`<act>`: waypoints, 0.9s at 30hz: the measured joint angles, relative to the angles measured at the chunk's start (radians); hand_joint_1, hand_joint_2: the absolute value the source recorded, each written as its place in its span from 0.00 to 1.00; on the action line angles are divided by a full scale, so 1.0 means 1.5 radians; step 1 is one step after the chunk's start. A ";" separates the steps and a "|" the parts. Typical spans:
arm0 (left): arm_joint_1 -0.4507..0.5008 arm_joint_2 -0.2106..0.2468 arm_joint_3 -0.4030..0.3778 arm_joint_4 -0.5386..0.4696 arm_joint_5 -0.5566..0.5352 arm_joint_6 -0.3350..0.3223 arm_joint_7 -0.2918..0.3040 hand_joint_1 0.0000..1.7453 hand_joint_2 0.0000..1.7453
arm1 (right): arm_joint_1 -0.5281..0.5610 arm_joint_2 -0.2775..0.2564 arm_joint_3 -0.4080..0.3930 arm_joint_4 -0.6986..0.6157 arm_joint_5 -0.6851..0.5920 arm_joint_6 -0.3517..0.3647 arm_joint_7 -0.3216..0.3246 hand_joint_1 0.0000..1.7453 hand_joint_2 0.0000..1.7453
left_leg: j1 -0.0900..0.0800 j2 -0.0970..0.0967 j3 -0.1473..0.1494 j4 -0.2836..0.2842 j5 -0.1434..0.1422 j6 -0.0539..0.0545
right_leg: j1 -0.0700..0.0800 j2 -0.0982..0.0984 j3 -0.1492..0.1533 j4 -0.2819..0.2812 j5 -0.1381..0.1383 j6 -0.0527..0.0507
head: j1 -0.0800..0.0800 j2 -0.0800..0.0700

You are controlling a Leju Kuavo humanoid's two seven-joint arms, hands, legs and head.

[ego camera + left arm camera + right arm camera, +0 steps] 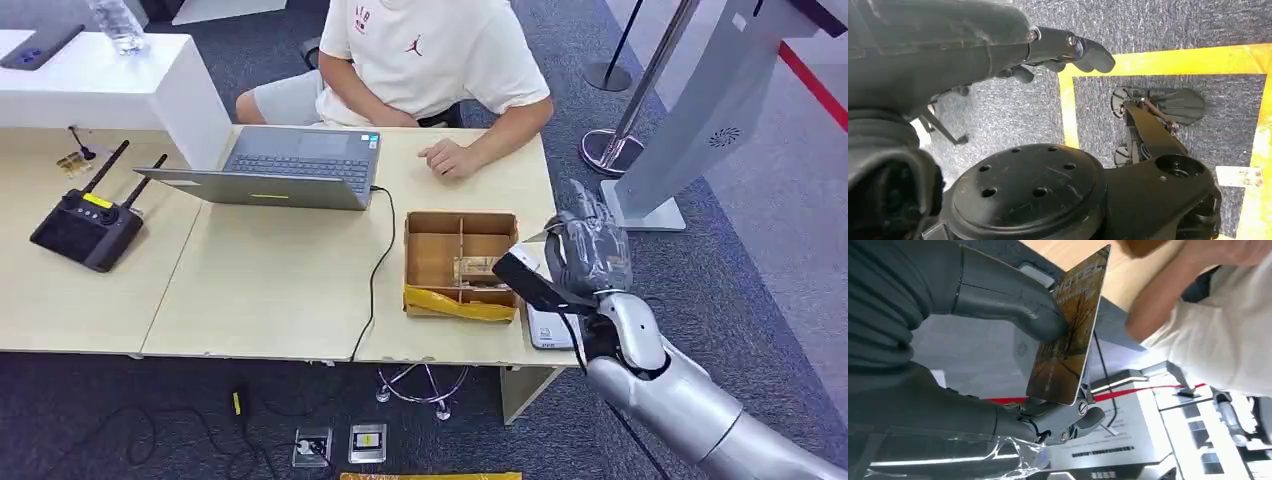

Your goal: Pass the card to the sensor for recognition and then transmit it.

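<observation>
My right hand (587,250) hovers over the table's right front corner. It pinches a brown printed card (1068,335) between the thumb (1008,302) and the fingers beneath it, and the card stands on edge. Only a pale corner of the card (537,238) peeks out left of the hand in the head view. Just below the hand, a flat white sensor unit (548,328) lies at the table corner. My left hand (1068,47) hangs by my side above the carpet, holding nothing, fingers loosely apart.
A divided cardboard box (460,225) with a yellow-taped front stands left of the right hand; a card (476,269) lies inside. A person (430,50) sits behind the table, one hand (447,158) resting near an open laptop (290,165). A black cable (378,270) and a black antenna controller (88,228) lie further left.
</observation>
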 joint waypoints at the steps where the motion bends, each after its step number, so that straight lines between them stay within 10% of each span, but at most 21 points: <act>1: 0.000 -0.001 0.000 0.000 0.002 0.000 -0.001 0.00 0.00 | 0.008 -0.004 -0.007 0.000 -0.001 -0.001 0.001 0.98 1.00 | 0.000 0.000 0.000 0.000 0.000 0.000 | 0.000 0.000 0.000 0.000 0.000 0.000 | 0.000 0.000; 27: 0.000 -0.009 0.001 0.000 0.020 0.000 -0.009 0.00 0.00 | 0.151 -0.048 -0.121 0.000 0.020 0.019 -0.004 0.96 1.00 | 0.000 0.001 0.000 0.000 0.000 0.000 | 0.000 0.001 0.000 0.000 0.000 0.000 | 0.000 0.000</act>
